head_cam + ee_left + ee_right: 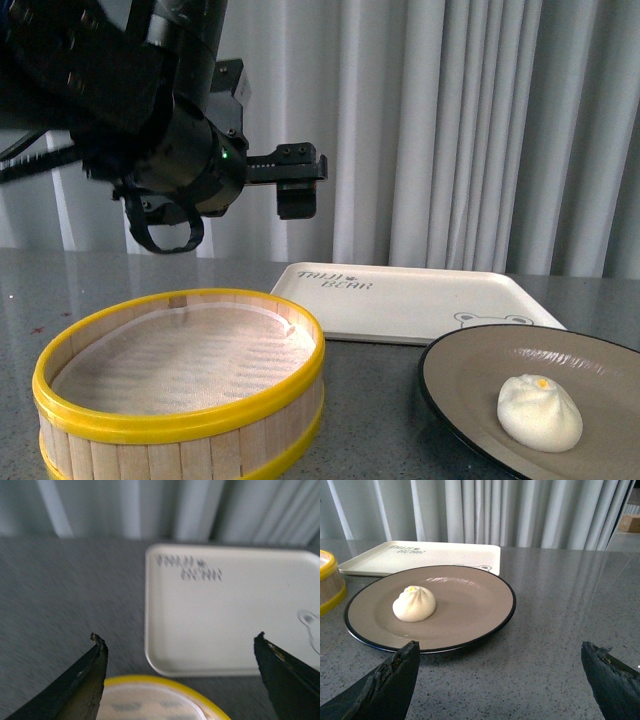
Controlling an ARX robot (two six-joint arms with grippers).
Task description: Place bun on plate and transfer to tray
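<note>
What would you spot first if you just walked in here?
The white bun sitting on the tan plate, right of the empty yellow-rimmed basket. The left claw hangs open over the basket, and a cream tray lies behind on the grey table.

Bun [414, 604]: you have it sitting on the plate, off-centre toward the basket side, pleats up, small yellow spot on top.
Plate [470, 600]: flat on the grey table [560, 605], tan inside, black rim.
Tray [450, 555]: cream, right behind the plate; you can't tell whether the edges touch.
Basket [330, 582]: yellow-rimmed, only a sliver in view, near the plate but apart.
Right gripper [498, 643]: your dark fingers [395, 680] are spread wide, low over the table, short of the plate's near rim.
Backdrop: pale curtain [495, 510].
</note>
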